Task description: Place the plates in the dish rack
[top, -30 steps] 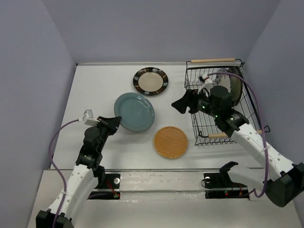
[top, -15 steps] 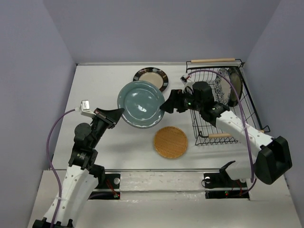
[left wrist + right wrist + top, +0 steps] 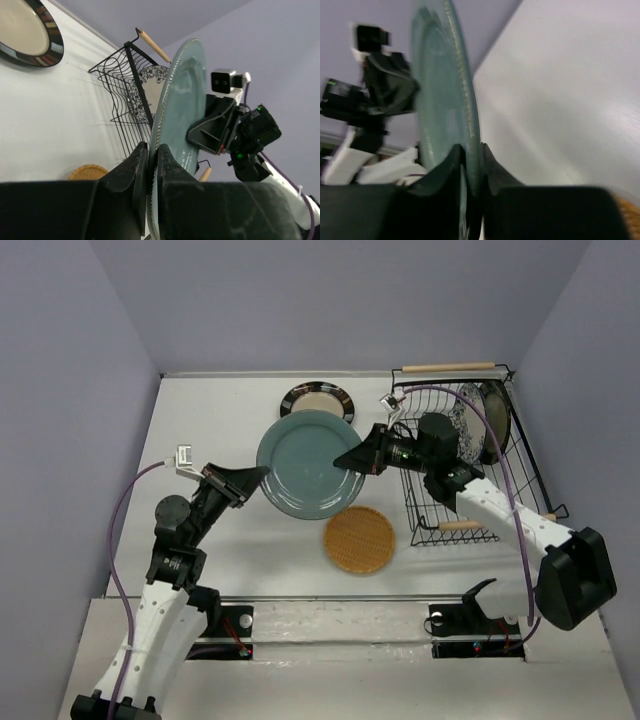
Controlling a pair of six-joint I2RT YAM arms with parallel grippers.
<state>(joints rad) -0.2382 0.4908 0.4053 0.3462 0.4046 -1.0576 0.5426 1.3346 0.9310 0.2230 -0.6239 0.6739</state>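
Above mid-table, the teal plate (image 3: pixel 308 462) hangs tilted, clear of the surface, left of the dish rack (image 3: pixel 420 505). The left gripper (image 3: pixel 258 476) is clamped tight on its left rim. The right gripper (image 3: pixel 352 462) is pinched onto the opposite rim.

Left hand (image 3: pixel 262 473) clamped, right hand (image 3: pixel 352 462) clamped

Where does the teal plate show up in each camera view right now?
Top external: teal plate, middle of the picture, face towards the camera.
Left wrist: edge-on, just right of centre.
Right wrist: edge-on, left of centre.
Shared landmark: orange wicker plate, low left in left wrist; right wrist shows only an orange sliver, bottom right.
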